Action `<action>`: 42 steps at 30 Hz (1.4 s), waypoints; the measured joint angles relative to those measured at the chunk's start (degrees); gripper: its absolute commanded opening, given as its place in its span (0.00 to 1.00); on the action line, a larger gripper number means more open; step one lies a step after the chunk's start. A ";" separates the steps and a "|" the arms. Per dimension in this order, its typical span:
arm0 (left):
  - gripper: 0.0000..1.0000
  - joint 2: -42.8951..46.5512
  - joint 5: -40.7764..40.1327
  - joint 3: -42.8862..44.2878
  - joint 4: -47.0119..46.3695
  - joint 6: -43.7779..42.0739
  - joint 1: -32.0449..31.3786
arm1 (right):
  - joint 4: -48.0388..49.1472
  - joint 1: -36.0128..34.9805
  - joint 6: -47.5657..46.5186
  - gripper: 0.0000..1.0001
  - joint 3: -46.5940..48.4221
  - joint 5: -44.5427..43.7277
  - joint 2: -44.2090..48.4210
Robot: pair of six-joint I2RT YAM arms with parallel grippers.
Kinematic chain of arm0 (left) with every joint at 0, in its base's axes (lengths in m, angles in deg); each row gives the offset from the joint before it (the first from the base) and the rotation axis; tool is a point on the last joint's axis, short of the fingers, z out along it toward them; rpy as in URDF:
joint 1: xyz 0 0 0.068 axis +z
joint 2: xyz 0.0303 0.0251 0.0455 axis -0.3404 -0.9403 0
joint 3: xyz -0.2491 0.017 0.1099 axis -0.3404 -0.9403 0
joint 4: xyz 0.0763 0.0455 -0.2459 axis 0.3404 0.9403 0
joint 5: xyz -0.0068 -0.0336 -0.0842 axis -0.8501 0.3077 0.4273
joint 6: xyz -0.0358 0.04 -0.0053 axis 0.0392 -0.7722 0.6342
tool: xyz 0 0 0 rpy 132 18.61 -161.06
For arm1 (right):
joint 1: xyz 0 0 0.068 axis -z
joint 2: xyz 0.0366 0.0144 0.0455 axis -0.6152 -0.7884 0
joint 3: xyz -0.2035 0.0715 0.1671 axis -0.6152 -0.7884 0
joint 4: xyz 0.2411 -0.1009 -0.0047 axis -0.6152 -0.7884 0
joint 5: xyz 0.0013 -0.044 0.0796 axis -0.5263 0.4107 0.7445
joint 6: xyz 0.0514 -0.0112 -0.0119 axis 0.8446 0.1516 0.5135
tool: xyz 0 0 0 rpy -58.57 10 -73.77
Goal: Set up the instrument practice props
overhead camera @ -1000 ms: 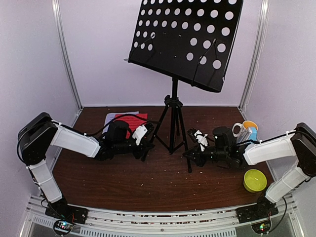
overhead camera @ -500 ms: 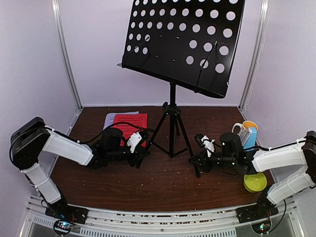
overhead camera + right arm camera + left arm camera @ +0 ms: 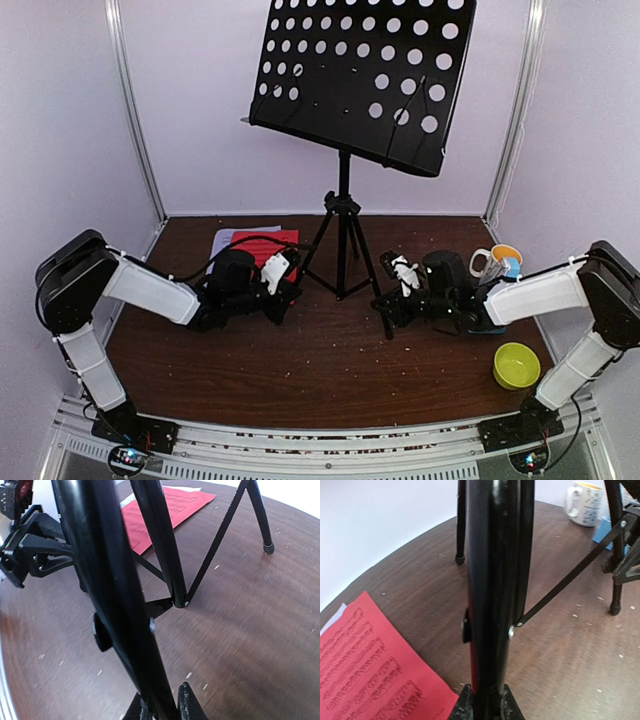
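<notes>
Left wrist view: 1 tripod leg is being pinched by the left gripper, another by the right gripper. The music stand is being positioned upright mid-table, near the red music sheet; next, probably, a gentle release is needed without tipping.

The music stand stands centrally on the table; sheets lie to its left, mug and bowl to its right.
</notes>
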 measured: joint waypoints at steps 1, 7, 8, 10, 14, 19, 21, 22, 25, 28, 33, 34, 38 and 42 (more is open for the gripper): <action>0.00 -0.74 -0.61 1.25 0.72 0.00 0.42 | -0.35 0.39 -0.04 0.00 1.73 -0.46 -1.46; 0.00 -2.08 -1.81 3.32 1.66 0.42 1.73 | -1.64 1.57 -0.59 0.00 5.44 -0.79 -4.17; 0.00 -2.08 -1.73 3.26 1.62 0.44 1.77 | -1.75 1.73 -0.66 0.00 5.40 -0.59 -4.13; 0.00 -2.05 -1.38 2.99 1.29 0.42 1.84 | -1.81 2.19 -0.76 0.00 4.90 -0.11 -3.80; 0.00 -1.09 -0.22 1.66 1.11 0.33 1.33 | -2.91 3.15 -1.31 0.00 1.68 0.98 -0.44; 0.00 2.34 0.37 -2.54 1.27 -0.09 0.76 | -4.74 3.65 -1.66 0.00 -2.32 1.88 4.00; 0.00 3.82 0.46 -4.42 1.14 -0.17 0.76 | -4.81 4.13 -1.66 0.00 -3.56 3.17 4.92; 0.00 4.55 0.46 -5.35 1.05 -0.20 0.79 | -4.83 4.37 -1.64 0.00 -4.00 3.87 5.16; 0.00 6.64 0.28 -7.96 0.57 -0.17 0.83 | -5.01 4.63 -1.64 0.00 -4.24 5.11 5.25; 0.00 8.41 0.09 -10.19 0.09 -0.15 0.96 | -5.11 4.74 -1.64 0.00 -4.26 6.14 5.14; 0.00 7.85 0.66 -9.07 1.05 -0.04 1.75 | -4.28 5.27 -1.36 0.00 -1.99 7.89 2.45; 0.00 6.91 0.61 -7.89 1.36 0.11 2.19 | -4.46 5.44 -0.98 0.00 -0.48 8.00 1.05; 0.00 3.43 -0.48 -3.80 1.75 0.57 4.11 | -4.57 6.60 0.17 0.00 6.10 7.93 -5.16; 0.00 2.93 -1.14 -2.84 2.51 0.68 4.90 | -5.20 6.93 0.20 0.00 8.09 7.96 -6.80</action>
